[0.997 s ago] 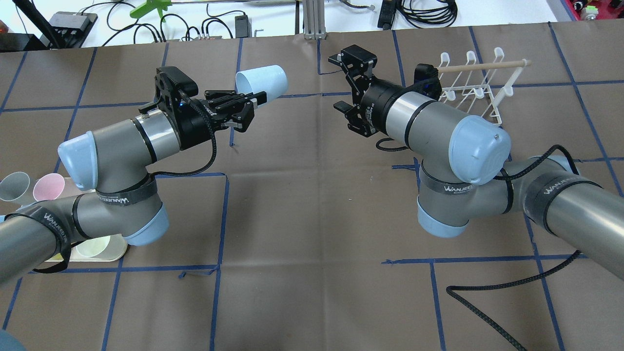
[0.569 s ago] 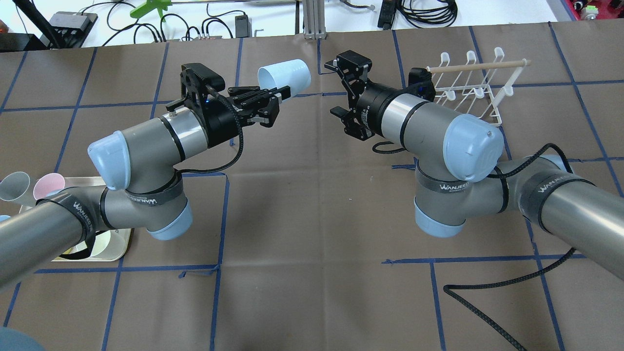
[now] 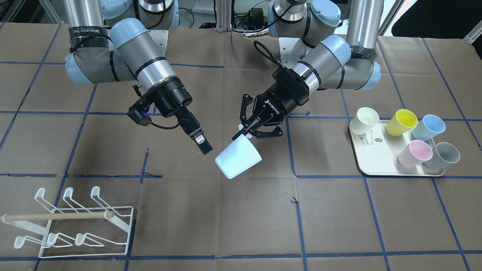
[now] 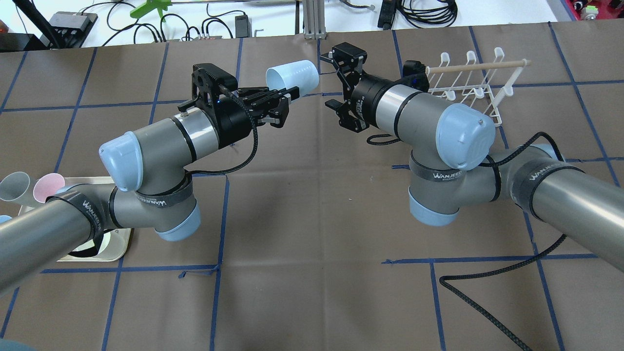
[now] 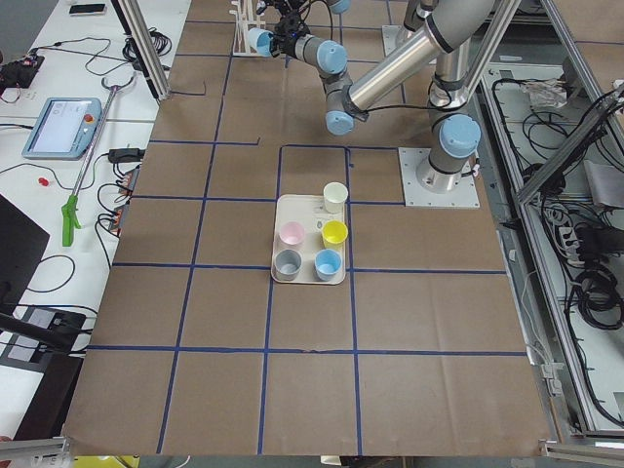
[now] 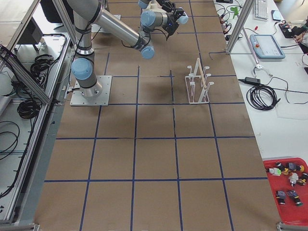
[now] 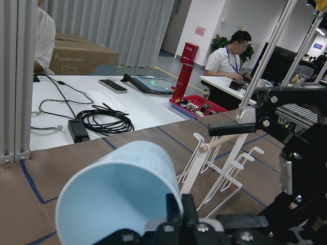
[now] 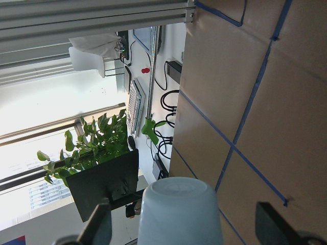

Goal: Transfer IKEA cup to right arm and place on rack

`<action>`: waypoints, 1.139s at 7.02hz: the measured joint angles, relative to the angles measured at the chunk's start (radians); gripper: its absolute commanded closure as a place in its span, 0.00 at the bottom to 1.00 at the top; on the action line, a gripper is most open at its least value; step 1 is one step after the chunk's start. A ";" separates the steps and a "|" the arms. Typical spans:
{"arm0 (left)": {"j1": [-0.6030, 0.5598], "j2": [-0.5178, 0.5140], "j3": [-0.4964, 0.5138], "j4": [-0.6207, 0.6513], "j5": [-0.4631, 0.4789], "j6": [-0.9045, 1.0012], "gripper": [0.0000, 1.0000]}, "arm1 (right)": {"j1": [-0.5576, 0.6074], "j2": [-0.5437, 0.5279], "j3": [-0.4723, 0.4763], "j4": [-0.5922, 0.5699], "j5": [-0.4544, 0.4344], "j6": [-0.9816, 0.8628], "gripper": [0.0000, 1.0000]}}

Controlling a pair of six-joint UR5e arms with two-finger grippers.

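My left gripper point(image 4: 291, 92) is shut on the rim of a pale blue cup point(image 4: 292, 77) and holds it sideways above the table, base toward the right arm. The cup also shows in the front view point(image 3: 238, 162) and the left wrist view point(image 7: 122, 189). My right gripper point(image 4: 329, 80) is open and empty, with its jaws facing the cup's base and just short of it. In the right wrist view the cup's base point(image 8: 179, 209) sits between the spread fingers point(image 8: 97, 227). The white wire rack point(image 4: 475, 80) with its wooden dowel stands behind the right wrist and shows in the front view point(image 3: 75, 222).
A cream tray point(image 3: 376, 162) holds several coloured cups on the left arm's side. A loose black cable point(image 4: 487, 292) hangs from the right arm above the brown paper. Blue tape lines cross the table.
My left arm has carried the cup to the right, toward the right gripper. The right gripper has shifted a little left and farther back, so the gap between them has narrowed.
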State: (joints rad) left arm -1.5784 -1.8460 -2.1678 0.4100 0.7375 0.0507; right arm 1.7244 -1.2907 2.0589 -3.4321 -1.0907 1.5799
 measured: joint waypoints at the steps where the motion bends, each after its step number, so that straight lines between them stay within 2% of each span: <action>1: -0.002 0.000 -0.001 0.001 0.000 0.000 0.96 | 0.012 0.023 -0.021 0.000 -0.001 0.003 0.00; 8: -0.006 0.002 -0.001 0.001 0.000 0.000 0.94 | 0.069 0.104 -0.095 0.004 -0.018 0.004 0.01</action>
State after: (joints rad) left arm -1.5845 -1.8439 -2.1690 0.4111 0.7378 0.0506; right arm 1.7939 -1.1866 1.9643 -3.4285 -1.1085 1.5835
